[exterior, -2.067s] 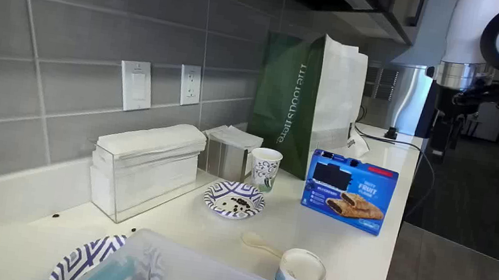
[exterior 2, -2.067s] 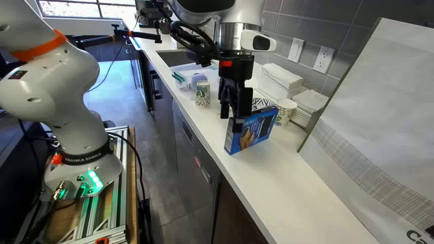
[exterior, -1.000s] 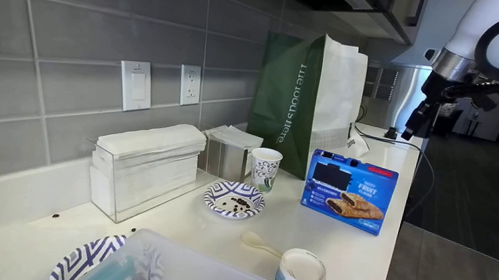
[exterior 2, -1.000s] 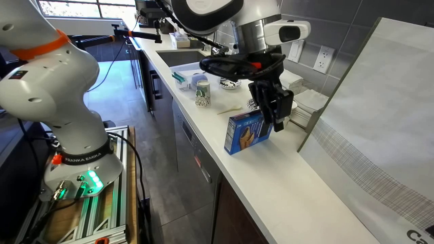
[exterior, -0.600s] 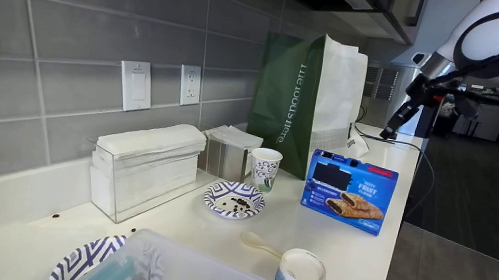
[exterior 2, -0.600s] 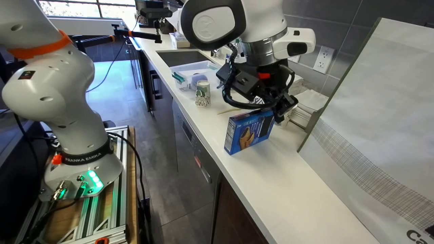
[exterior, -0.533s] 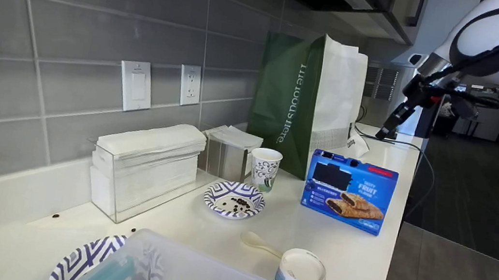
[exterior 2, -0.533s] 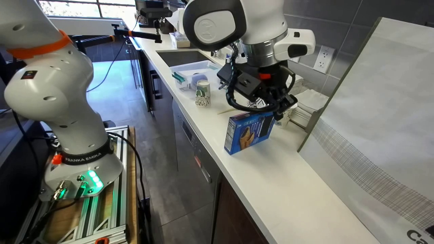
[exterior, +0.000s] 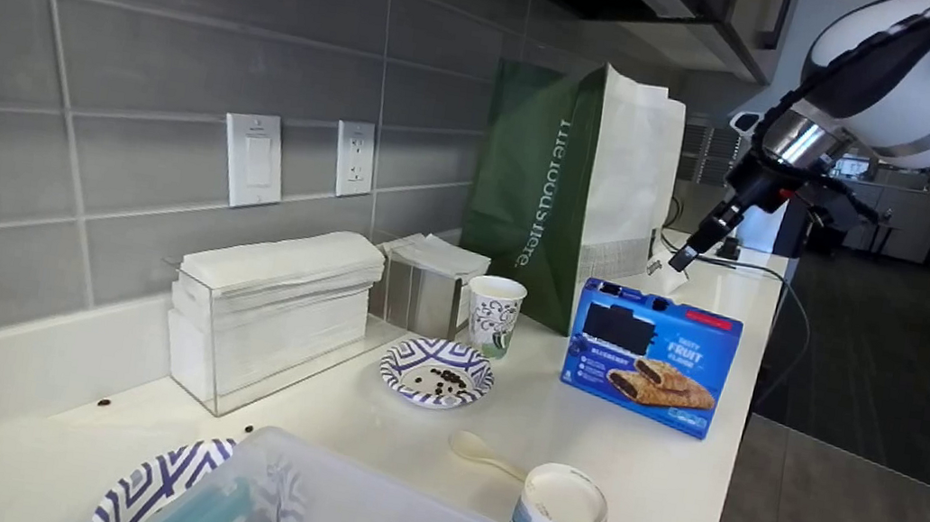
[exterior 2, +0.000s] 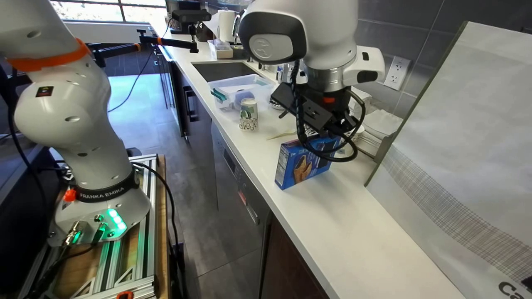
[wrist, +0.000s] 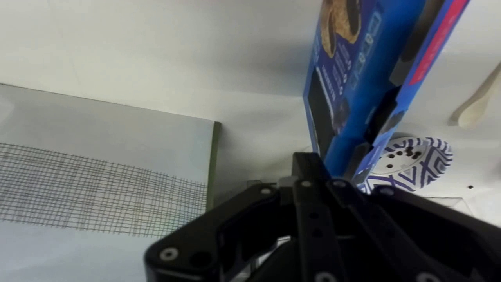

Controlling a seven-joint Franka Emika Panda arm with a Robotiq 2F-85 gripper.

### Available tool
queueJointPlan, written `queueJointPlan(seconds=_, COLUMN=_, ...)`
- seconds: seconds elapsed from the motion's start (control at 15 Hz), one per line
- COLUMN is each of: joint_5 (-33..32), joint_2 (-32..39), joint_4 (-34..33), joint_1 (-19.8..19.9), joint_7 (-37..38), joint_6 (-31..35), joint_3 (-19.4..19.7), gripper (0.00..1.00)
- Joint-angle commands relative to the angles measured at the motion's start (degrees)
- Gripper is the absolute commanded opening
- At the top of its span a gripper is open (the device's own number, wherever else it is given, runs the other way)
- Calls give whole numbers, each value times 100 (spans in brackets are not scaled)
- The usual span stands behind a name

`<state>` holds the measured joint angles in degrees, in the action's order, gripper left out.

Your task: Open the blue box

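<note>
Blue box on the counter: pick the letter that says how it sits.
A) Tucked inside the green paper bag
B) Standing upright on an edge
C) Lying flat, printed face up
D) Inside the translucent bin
B: in both exterior views the blue box stands on the counter with its broad printed face upright, not turned to the ceiling.

Blue box (exterior: 653,359), printed with pastries, standing upright, on white counter (exterior: 662,480) near its edge
</note>
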<state>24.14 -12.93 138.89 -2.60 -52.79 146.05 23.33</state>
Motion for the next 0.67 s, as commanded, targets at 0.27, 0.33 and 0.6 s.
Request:
queueJointPlan(seconds=0.27, joint_5=931, joint_2=539, joint_4=-457, joint_1=276, joint_7=-963, joint_6=-973, joint_3=-178, gripper=0)
queueJointPlan(seconds=0.33, joint_5=1009, joint_2=593, joint_4=-489, joint_1=318, joint_7=-1037, joint_6=-1045, joint_3=-215, gripper=0)
queueJointPlan(seconds=0.6, joint_5=1158, joint_2=801, joint_4=-613, joint_1=521, joint_7=-1139, joint_6=-1139, joint_3=-429, gripper=0)
